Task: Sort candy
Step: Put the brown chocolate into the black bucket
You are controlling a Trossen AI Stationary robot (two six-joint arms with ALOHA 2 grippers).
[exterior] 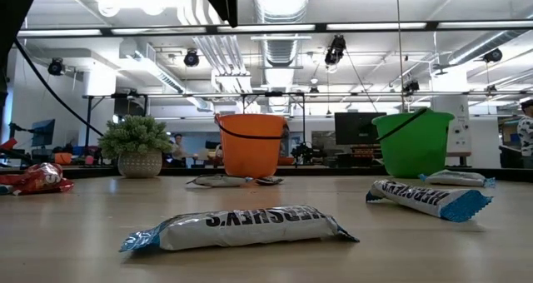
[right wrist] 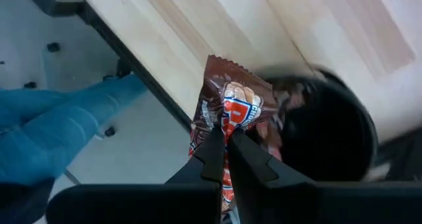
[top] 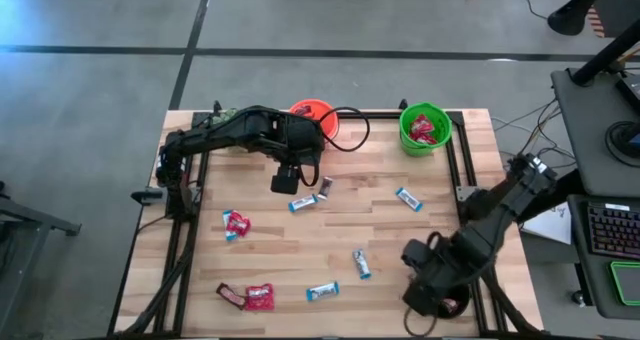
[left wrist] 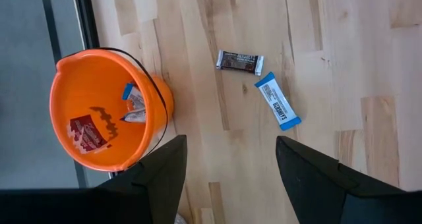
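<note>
A wood table (top: 300, 255) is sitting on a grey floor (top: 90, 100). Black metal rails (top: 185, 250) are running along its sides. An orange bucket (top: 322, 120) is standing at the far edge of the table. A green bucket (top: 408, 135) is standing at the same edge, well apart from the orange one. Both are standing upright, each with a thin black handle. A small green plant (exterior: 136, 137) is sitting in a pale pot (exterior: 139, 164) beside the orange bucket in the low view. A keyboard (top: 612, 230) is lying on a desk off to one side.
</note>
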